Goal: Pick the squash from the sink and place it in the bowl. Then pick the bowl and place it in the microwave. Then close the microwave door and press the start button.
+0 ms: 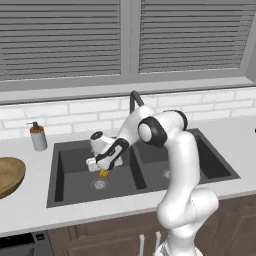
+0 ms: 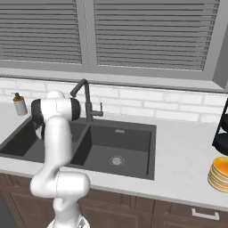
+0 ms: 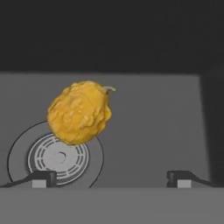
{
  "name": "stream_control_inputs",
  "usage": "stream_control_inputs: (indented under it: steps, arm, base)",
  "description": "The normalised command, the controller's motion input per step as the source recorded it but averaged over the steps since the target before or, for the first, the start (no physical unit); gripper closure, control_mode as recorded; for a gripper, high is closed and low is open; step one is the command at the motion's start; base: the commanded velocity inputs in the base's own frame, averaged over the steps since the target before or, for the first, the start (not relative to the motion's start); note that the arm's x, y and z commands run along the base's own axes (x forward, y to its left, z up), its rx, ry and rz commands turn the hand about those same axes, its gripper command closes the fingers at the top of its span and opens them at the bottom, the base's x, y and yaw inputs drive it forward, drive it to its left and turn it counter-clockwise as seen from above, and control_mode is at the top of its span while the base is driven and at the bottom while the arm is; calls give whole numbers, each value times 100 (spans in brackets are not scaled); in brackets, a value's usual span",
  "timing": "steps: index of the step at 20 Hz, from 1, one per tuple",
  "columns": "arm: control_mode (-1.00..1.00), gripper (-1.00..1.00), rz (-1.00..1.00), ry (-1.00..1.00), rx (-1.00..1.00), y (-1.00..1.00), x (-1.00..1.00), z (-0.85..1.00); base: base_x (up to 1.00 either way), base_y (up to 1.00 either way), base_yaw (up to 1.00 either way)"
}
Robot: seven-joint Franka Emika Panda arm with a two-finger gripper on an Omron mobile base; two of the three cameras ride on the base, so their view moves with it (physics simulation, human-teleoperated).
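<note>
You have the sink [image 1: 70,190] before you, its left basin roomy between the walls. The squash [image 3: 79,113] lies on its floor at the drain's [image 3: 56,158] edge. Your gripper [image 3: 110,178] hovers above, released, jaws wide.

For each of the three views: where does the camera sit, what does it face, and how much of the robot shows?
Left base view: behind the arm, left; faces the sink, bowl on the counter; arm reaches into the left basin.
Right base view: behind, right; faces the sink and faucet; arm at left.
Hand view: on the hand, looking down at the squash beside the drain; open gripper.
Both base views share sink and faucet.
</note>
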Motion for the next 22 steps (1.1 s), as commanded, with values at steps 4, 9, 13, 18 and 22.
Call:
stream_control_inputs:
  steps: [4, 9, 13, 18, 22]
  arm:
    - [-100, -100, 0, 0, 2, 4, 34, -32]
    - [-100, -100, 0, 0, 3, 6, 22, -26]
    - [-100, -100, 0, 0, 4, 0, 16, -26]
    - [-100, -100, 0, 0, 5, 1, 24, -24]
    - [-100, -100, 0, 0, 2, 0, 6, -33]
  base:
    - [0, 0, 0]
    - [0, 0, 0]
    - [0, 0, 0]
    - [0, 0, 0]
    - [0, 0, 0]
